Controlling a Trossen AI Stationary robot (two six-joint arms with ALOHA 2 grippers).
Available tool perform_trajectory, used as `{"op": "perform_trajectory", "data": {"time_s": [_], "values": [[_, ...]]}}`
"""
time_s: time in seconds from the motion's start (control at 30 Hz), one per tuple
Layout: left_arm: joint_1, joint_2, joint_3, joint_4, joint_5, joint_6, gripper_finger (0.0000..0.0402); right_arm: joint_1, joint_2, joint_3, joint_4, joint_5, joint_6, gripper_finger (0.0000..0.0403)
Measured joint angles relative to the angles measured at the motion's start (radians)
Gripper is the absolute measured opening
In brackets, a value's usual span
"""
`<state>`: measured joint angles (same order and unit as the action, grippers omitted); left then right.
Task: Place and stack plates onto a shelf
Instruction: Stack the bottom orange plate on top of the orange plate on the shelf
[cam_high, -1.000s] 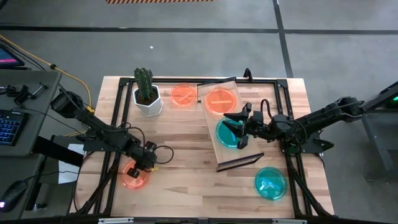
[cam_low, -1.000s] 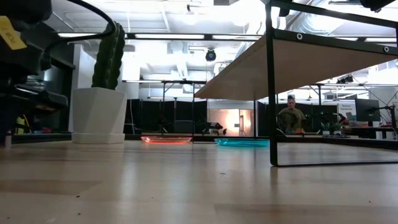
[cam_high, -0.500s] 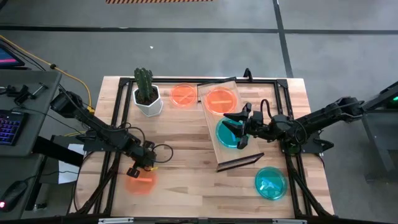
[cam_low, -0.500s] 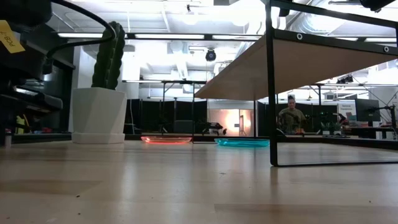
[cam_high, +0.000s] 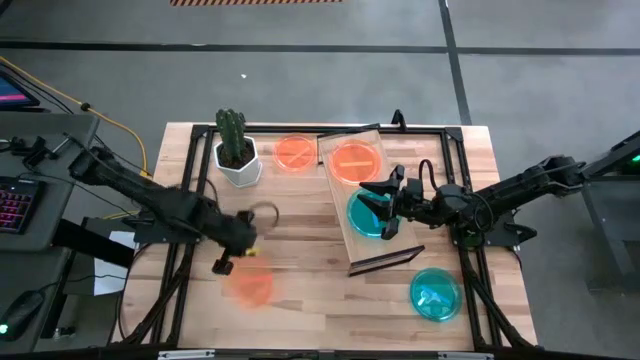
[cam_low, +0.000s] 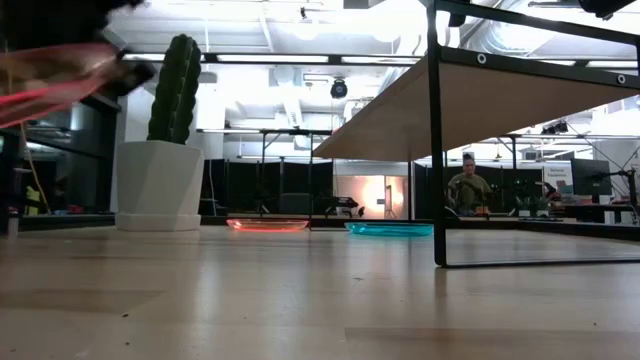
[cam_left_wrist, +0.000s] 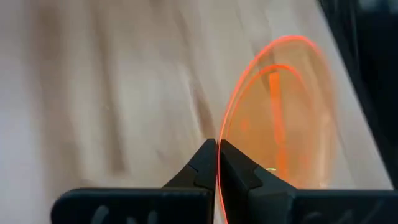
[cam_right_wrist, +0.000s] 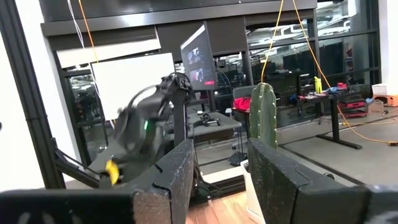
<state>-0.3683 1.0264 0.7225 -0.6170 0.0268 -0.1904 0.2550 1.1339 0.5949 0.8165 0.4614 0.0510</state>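
Note:
My left gripper (cam_high: 232, 256) is shut on an orange plate (cam_high: 250, 285), which shows blurred above the table's left half and tilted high in the low view (cam_low: 50, 82). My right gripper (cam_high: 385, 206) is open and level over the shelf (cam_high: 400, 255). Its fingers hover above a teal plate (cam_high: 362, 215) that lies flat on the shelf, and touch nothing. A second orange plate (cam_high: 355, 160) lies on the shelf's far end. Another orange plate (cam_high: 295, 153) and another teal plate (cam_high: 435, 293) lie flat on the table. My left gripper pinches the orange plate's rim (cam_left_wrist: 219, 184) between its two fingers. The plate (cam_left_wrist: 280, 118) reaches out beyond the fingertips. It is lifted clear of the table and tilted.
A cactus in a white hexagonal pot (cam_high: 237, 152) stands at the far left, near the far orange plate. The dark frame (cam_low: 436, 140) of the shelf stands on the table's right half. Bare wood (cam_high: 300, 240) lies between my left gripper and the shelf.
My left gripper has gone up and toward the table's right edge with the orange plate. The plate lay near the table's left near part a second ago; it is now lifted clear, tilted, and nearer the middle.

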Motion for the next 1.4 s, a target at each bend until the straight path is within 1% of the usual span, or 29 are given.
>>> {"op": "perform_trajectory", "data": {"time_s": [0.1, 0.2, 0.27, 0.33, 0.4, 0.47, 0.63, 0.7, 0.87, 1.07, 1.23, 1.4], "values": [[0.062, -0.076, 0.022, 0.068, -0.13, -0.045, 0.0, 0.0, 0.0, 0.0, -0.005, 0.0, 0.02, 0.014], [0.139, -0.129, 0.025, 0.202, -0.298, -0.116, 0.0, 0.0, 0.0, 0.0, -0.005, 0.0, 0.025, 0.014], [0.196, -0.143, 0.025, 0.292, -0.424, -0.155, 0.0, 0.0, 0.0, 0.0, -0.004, 0.0, 0.028, 0.014], [0.265, -0.14, 0.026, 0.374, -0.495, -0.166, 0.0, 0.0, 0.0, 0.0, 0.003, 0.006, 0.027, 0.014], [0.341, -0.12, 0.026, 0.466, -0.493, -0.147, 0.0, 0.0, 0.0, 0.0, 0.008, 0.007, 0.027, 0.014], [0.409, -0.082, 0.026, 0.554, -0.456, -0.128, 0.0, 0.0, 0.0, 0.0, 0.012, 0.008, 0.027, 0.014], [0.555, 0.068, 0.026, 0.804, -0.347, -0.122, 0.0, 0.0, 0.0, 0.0, 0.013, 0.008, 0.027, 0.014], [0.606, 0.14, 0.045, 0.852, -0.318, -0.135, 0.0, 0.0, 0.0, 0.0, 0.015, 0.009, 0.02, 0.014], [0.691, 0.335, 0.176, 0.864, -0.278, -0.148, 0.0, 0.0, 0.0, 0.0, 0.018, 0.009, 0.019, 0.014], [0.709, 0.522, 0.334, 0.863, -0.206, -0.148, 0.0, 0.0, 0.0, 0.0, 0.015, 0.009, 0.019, 0.014], [0.708, 0.613, 0.406, 0.855, -0.197, -0.147, 0.0, 0.0, 0.0, 0.0, 0.006, 0.009, 0.019, 0.014], [0.708, 0.65, 0.426, 0.856, -0.239, -0.111, 0.0, 0.0, 0.0, 0.0, 0.004, 0.008, 0.019, 0.014]]}}
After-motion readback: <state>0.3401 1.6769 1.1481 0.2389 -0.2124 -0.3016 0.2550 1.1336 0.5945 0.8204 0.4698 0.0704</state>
